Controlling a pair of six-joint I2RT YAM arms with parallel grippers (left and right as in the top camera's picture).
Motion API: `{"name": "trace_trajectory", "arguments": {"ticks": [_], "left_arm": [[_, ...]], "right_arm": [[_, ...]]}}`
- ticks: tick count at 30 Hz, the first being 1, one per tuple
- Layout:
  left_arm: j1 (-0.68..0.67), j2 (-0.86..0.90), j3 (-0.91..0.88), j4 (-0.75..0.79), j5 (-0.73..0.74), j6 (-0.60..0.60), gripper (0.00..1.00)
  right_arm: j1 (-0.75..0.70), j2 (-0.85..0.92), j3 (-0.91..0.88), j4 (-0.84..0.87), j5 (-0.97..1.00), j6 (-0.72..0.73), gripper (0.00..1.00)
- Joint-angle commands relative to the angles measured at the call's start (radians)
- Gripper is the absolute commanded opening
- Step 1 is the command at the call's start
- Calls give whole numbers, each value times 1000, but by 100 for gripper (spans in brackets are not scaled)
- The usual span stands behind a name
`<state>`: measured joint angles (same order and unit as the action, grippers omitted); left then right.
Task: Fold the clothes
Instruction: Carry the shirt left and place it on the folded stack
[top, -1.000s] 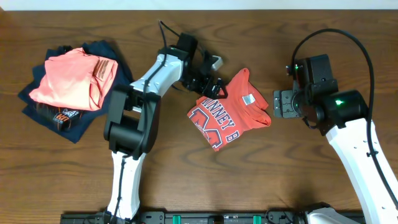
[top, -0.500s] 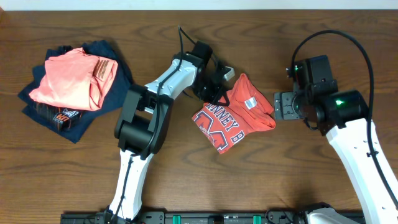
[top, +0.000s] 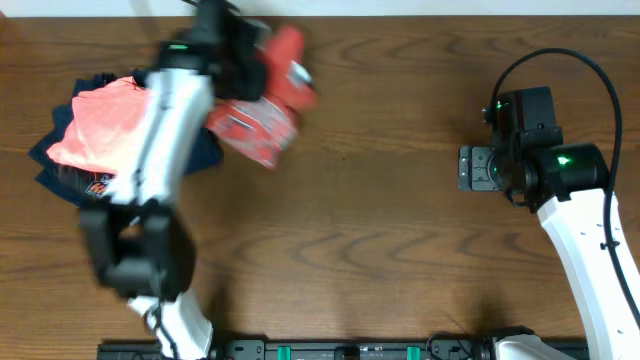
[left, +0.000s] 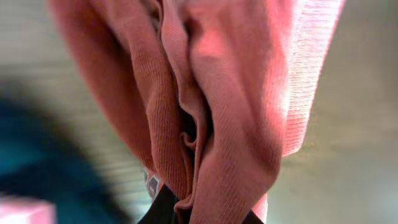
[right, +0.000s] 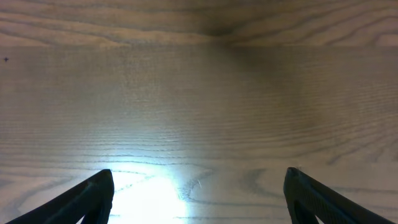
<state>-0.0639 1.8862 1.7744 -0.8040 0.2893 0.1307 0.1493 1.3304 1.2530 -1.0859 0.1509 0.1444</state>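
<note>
The coral-red T-shirt (top: 270, 105) hangs bunched and motion-blurred at the back left of the table, beside the pile of other garments. My left gripper (top: 250, 60) is shut on it. In the left wrist view the shirt's ribbed fabric (left: 211, 93) fills the middle of the frame, pinched between the dark fingertips (left: 163, 208) at the bottom edge. At the right side of the table my right gripper (top: 472, 168) stands open. Its wrist view shows the gripper (right: 199, 193) with its two fingers wide apart over bare wood and nothing between them.
A paler salmon-pink folded shirt (top: 105, 130) lies on a navy-blue garment (top: 70, 180) at the left of the wooden table (top: 380, 230). The left arm stretches up from the front edge across that pile's right side.
My left gripper shut on the red T-shirt and swung it fast from the table's middle up to the back left. The right arm drew slightly to the right.
</note>
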Motion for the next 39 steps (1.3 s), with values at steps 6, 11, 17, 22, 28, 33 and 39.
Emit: {"name": "trace_trajectory", "arguments": {"ticks": [6, 11, 17, 22, 28, 33, 39], "left_arm": [[274, -117, 19, -38, -78, -13, 6], [423, -103, 8, -54, -77, -23, 6], [546, -77, 8, -53, -77, -58, 23], [613, -77, 7, -55, -77, -101, 98], [648, -77, 7, -56, -72, -159, 98], [634, -77, 7, -51, 70, -158, 98], [555, -75, -3, -41, 88, -116, 98]], "right_arm": [[-7, -10, 13, -3, 6, -2, 86], [-7, -10, 13, -3, 6, -2, 86], [-7, -10, 13, -3, 5, 0, 86], [-7, -10, 13, -4, 5, 0, 86], [-7, -10, 13, -4, 3, 5, 86], [-7, -10, 13, 13, -3, 24, 88], [-7, -10, 13, 56, -36, 23, 88]]}}
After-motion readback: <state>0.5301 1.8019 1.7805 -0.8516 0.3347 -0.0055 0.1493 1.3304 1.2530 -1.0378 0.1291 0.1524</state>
